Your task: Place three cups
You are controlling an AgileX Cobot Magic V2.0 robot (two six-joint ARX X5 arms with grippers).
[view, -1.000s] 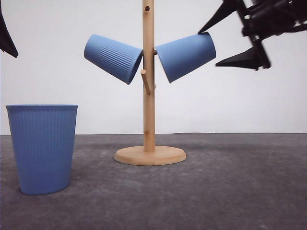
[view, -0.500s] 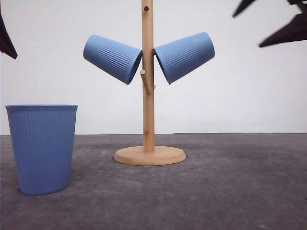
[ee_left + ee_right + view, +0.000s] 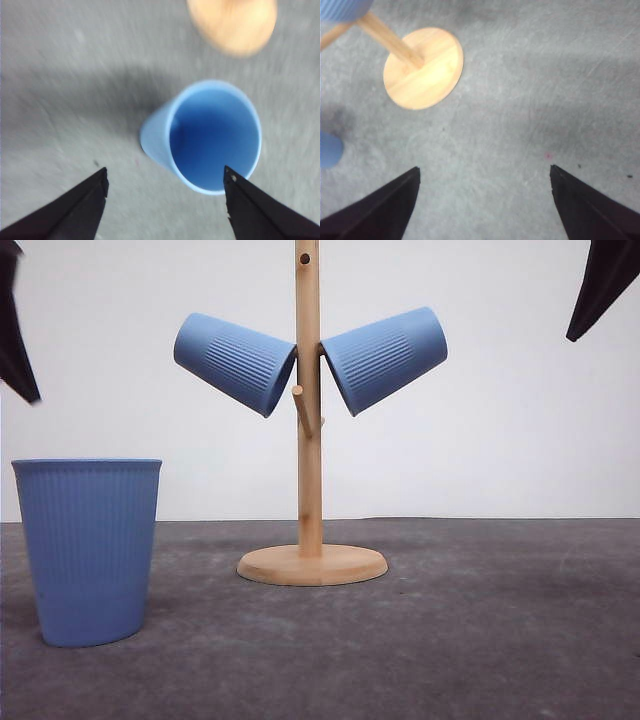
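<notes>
Third cup (image 3: pixel 90 550) stood upright w/ mouth up at near left, directly below left gripper (image 3: pixel 165 182), jaws spread & empty; right gripper (image 3: pixel 485 180) was also released, far off right

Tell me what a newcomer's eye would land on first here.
Two blue cups, one on the left and one on the right, hang tilted on a wooden peg stand mid-table. A third cup stands upright on the table at the left, with the open left gripper above it.

two cups (image 3: pixel 236 362) (image 3: pixel 384 357) on stand (image 3: pixel 311 440) pegs | third cup (image 3: pixel 88 550) on table (image 3: pixel 480 630), left of stand
</notes>
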